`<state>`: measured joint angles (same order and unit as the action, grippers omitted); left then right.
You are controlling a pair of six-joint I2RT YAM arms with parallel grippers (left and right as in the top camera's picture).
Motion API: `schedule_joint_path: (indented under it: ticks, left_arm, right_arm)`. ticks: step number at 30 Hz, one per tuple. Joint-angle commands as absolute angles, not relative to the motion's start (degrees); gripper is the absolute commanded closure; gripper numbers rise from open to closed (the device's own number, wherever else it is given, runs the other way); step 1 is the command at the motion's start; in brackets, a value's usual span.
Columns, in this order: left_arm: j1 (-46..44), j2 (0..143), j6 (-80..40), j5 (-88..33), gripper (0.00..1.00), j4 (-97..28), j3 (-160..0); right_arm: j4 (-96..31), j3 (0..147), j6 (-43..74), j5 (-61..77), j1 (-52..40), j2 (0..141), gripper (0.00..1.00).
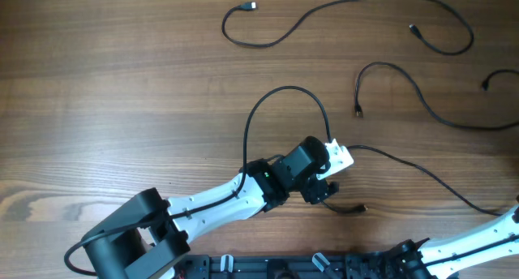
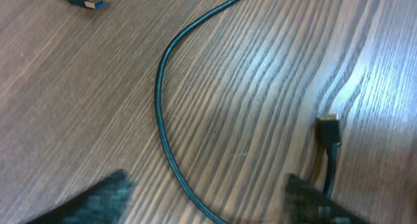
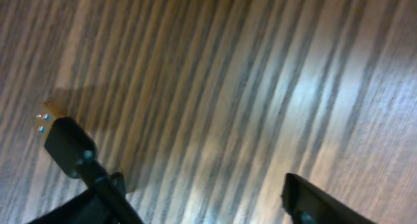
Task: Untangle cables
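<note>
**Left gripper open over a strand, grasp not yet made**

The left gripper (image 2: pixel 205 201) is wide open and holds nothing. Its fingers (image 2: pixel 98 198) stand on either side of a thin black strand (image 2: pixel 159 107) that lies flat on the table (image 1: pixel 122 109). From the gripper the strand runs ahead and then bends to the right. The fingers would therefore close across its long axis, which I judge is a good line for a grasp.

A short end with a plug (image 2: pixel 329 129) lies just beside the right-side finger and points ahead. I cannot tell if it belongs to the same cable.

The right gripper (image 3: pixel 205 208) is also open, with nothing between its fingers. A dark connector (image 3: pixel 65 146) lies near one finger, and contact cannot be judged. The left arm is clearly the nearer one to the strand.

The other cables (image 1: pixel 422 100) lie well apart, in loose curves toward the far right side. The near edge is some way behind the left gripper. The wood on the left carries no cable, so I judge a pull has more room that way
</note>
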<state>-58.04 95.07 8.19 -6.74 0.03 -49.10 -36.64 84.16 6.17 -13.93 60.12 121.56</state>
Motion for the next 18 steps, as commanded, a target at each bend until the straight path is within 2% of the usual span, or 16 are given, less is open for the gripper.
schedule_joint_path:
  ticks: [1, 6, 13, 18]
  left_arm:
    - [-58.22, 95.81, 5.19, -6.61, 0.06, 0.3, -48.75]
    - [-58.24, 95.79, 2.48, -6.63, 0.0, 2.09, -48.75]
    - [-58.24, 95.79, 2.5, -6.61, 0.0, 4.34, -48.75]
    - [-58.24, 95.68, 2.5, -6.63, 0.0, 5.61, -48.75]
  right_arm:
    - [-36.75, 83.61, 6.11, -10.41, 59.75, 123.0, 0.15]
    - [-36.6, 84.03, 5.98, -5.78, 59.75, 121.12, 0.11]
    - [-36.51, 84.53, 6.0, -1.15, 59.75, 112.4, 0.09]
    - [-36.51, 84.53, 6.39, 0.03, 59.75, 103.74, 0.05]
